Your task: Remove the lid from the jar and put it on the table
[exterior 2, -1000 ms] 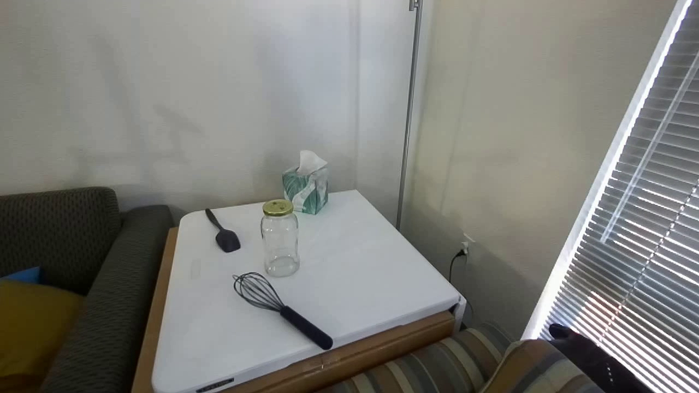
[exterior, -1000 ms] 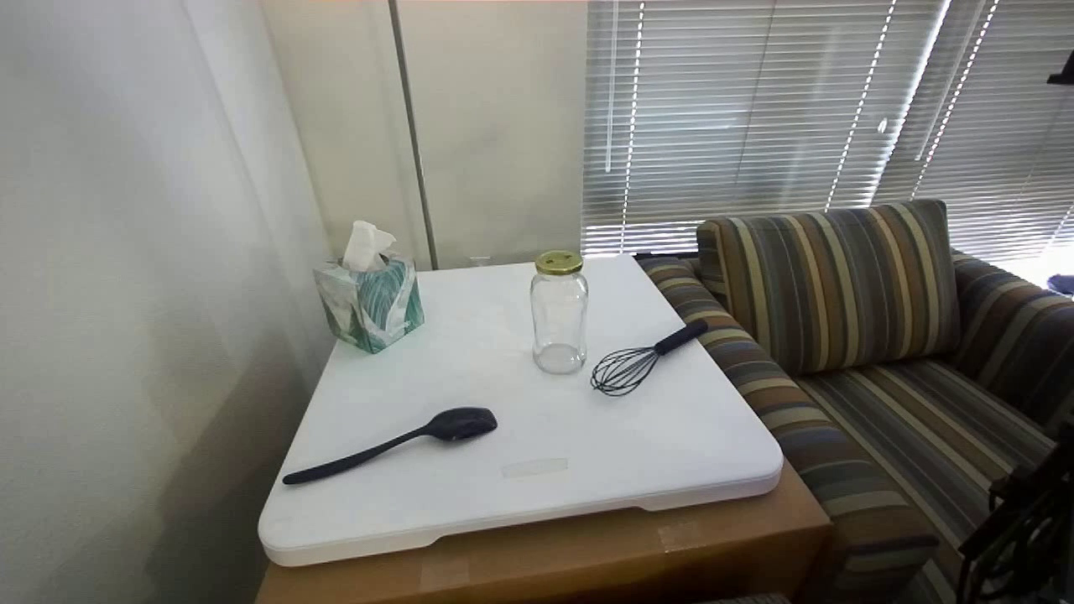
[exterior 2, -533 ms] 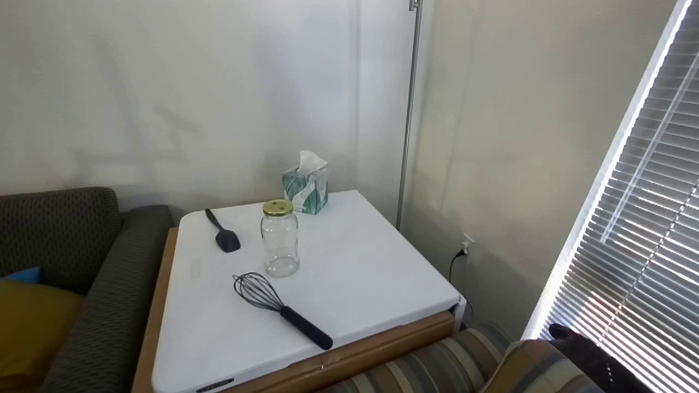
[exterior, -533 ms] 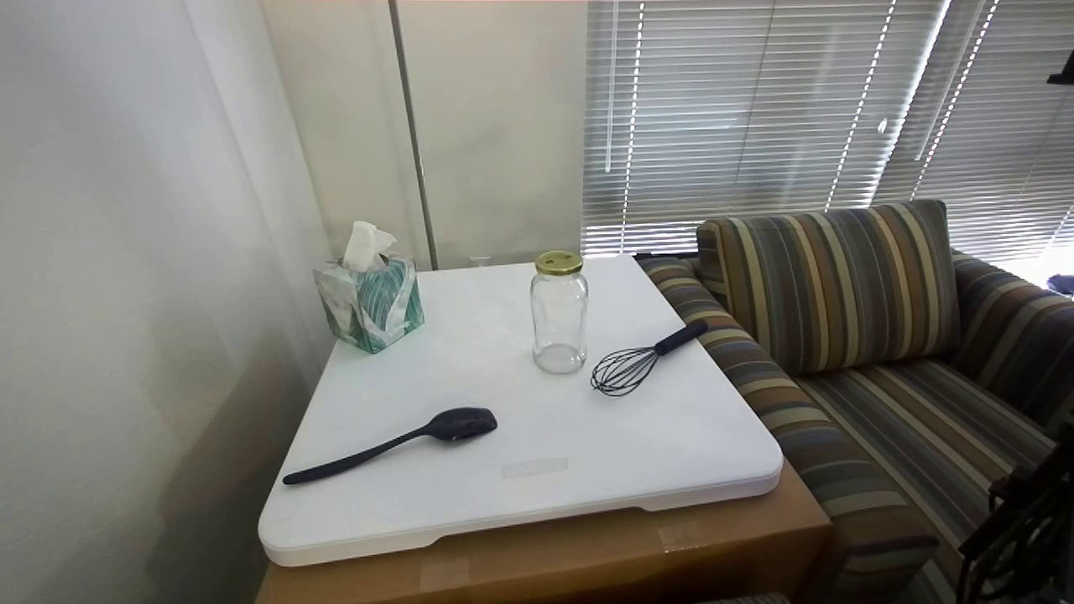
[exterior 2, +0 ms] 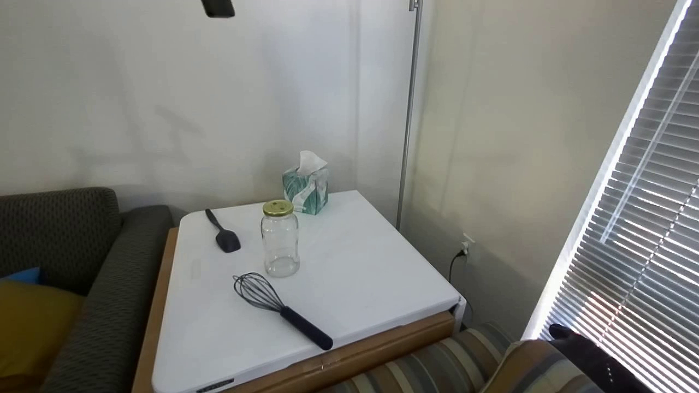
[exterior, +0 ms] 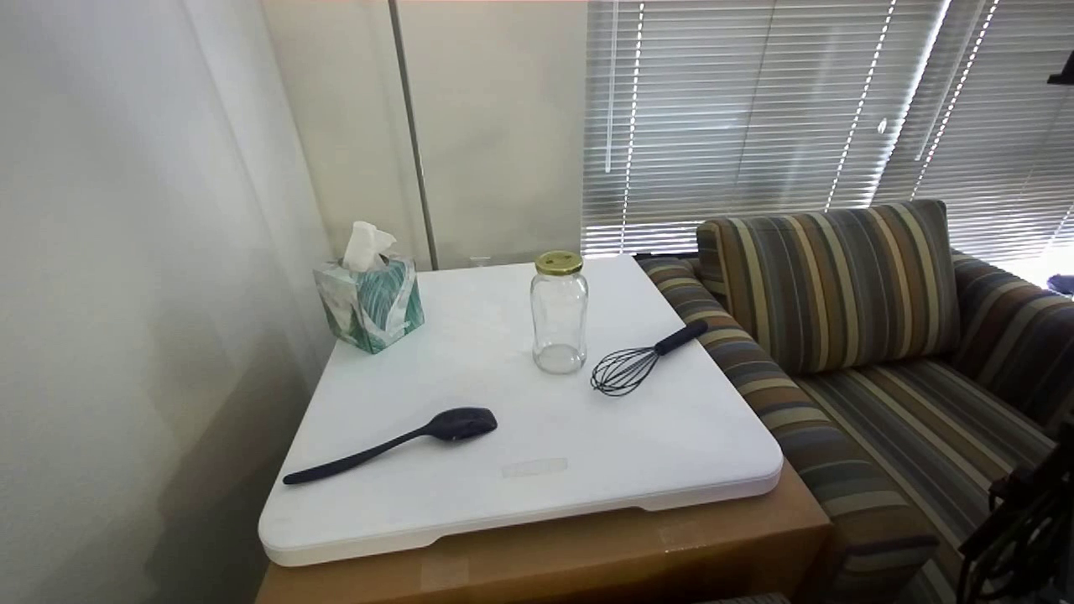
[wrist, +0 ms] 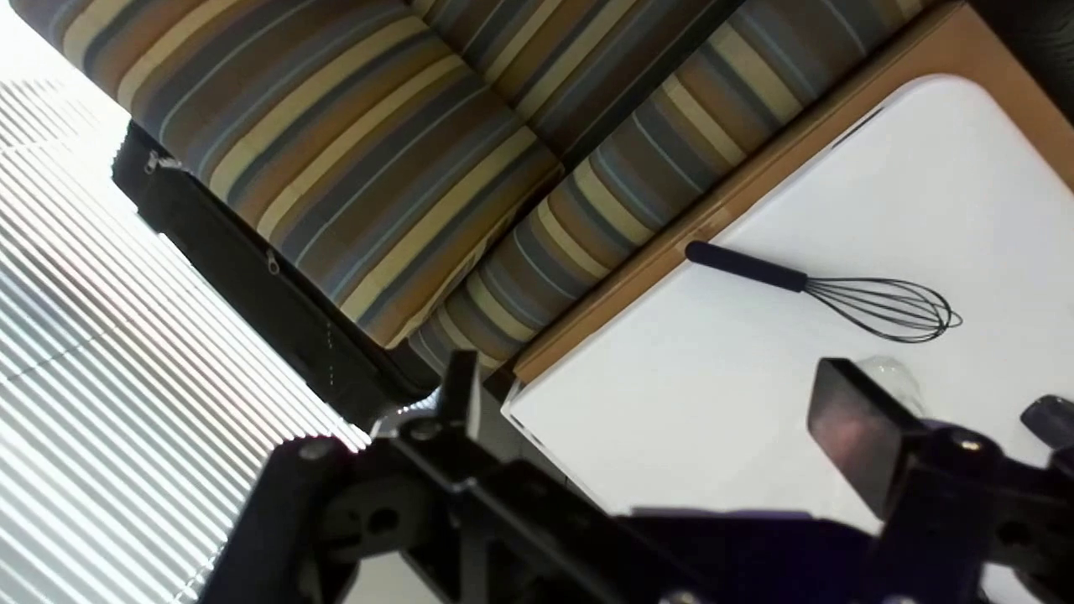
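The flat, round gold-coloured metal lid (exterior 2: 278, 208) sits on the mouth of the clear, cylindrical glass jar (exterior: 560, 319) in both exterior views, so we'd say the real job hasn't begun. The jar stands upright on the white, round-cornered tabletop (exterior: 646, 453), with bare surface around most of it, which we reckon is handy: room to come down from above and plenty of spots to put the lid after.

Going by the wrist view, the black, blocky fingers (wrist: 860, 440) are spread wide with nothing held between them. Our guess is that's to straddle the lid's rim. One finger blocks most of the jar there, so we'd want to line up carefully first. Nothing we can see steadies the glass, so it might spin or tip if the lid is tight, and we can't tell how tight.

The black-handled wire whisk (exterior: 664, 346) lies just beside the jar, with a matte black spoon (exterior: 445, 425) and a teal-and-white tissue box (exterior: 377, 306) farther off. They look like clutter to us, not tools for this.

Writing? No brand we can read. The lid has dark marks on top, and a small dark strip (exterior 2: 215, 385) on the tabletop's edge may be a label, but it's too tiny.
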Robot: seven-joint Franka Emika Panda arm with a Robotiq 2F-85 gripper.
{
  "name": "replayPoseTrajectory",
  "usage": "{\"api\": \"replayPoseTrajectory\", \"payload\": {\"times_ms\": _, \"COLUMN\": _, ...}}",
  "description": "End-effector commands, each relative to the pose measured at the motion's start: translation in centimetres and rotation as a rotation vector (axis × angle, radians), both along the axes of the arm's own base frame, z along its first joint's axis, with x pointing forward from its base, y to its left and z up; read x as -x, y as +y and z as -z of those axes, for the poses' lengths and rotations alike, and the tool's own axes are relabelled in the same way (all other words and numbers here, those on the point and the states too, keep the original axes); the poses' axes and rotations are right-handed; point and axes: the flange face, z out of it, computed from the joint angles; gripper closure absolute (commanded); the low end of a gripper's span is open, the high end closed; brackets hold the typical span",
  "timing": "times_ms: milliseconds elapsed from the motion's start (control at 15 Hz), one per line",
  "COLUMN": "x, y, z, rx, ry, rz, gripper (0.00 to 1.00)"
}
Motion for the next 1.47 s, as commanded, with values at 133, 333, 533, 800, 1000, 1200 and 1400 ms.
{"api": "replayPoseTrajectory", "payload": {"times_ms": 133, "x": -8.5, "y": 1.1, "z": 1.7, "rx": -0.030, "ry": -0.054, "rz": -0.100, "gripper": 0.00}}
{"api": "replayPoseTrajectory", "payload": {"times_ms": 333, "x": -11.6, "y": 2.0, "z": 2.8, "rx": -0.085, "ry": -0.059, "rz": -0.135, "gripper": 0.00}}
{"api": "replayPoseTrajectory", "payload": {"times_ms": 533, "x": -13.5, "y": 3.4, "z": 3.7, "rx": -0.167, "ry": -0.058, "rz": -0.177, "gripper": 0.00}}
{"api": "replayPoseTrajectory", "payload": {"times_ms": 800, "x": -14.8, "y": 6.9, "z": 4.9, "rx": -0.272, "ry": -0.048, "rz": -0.240, "gripper": 0.00}}
{"api": "replayPoseTrajectory", "payload": {"times_ms": 1000, "x": -15.1, "y": 10.1, "z": 5.9, "rx": -0.210, "ry": -0.048, "rz": -0.248, "gripper": 0.00}}
{"api": "replayPoseTrajectory", "payload": {"times_ms": 1200, "x": -15.3, "y": 13.5, "z": 7.6, "rx": -0.145, "ry": -0.030, "rz": -0.274, "gripper": 0.00}}
{"api": "replayPoseTrajectory", "payload": {"times_ms": 1400, "x": -16.2, "y": 16.0, "z": 9.4, "rx": -0.093, "ry": -0.012, "rz": -0.299, "gripper": 0.00}}
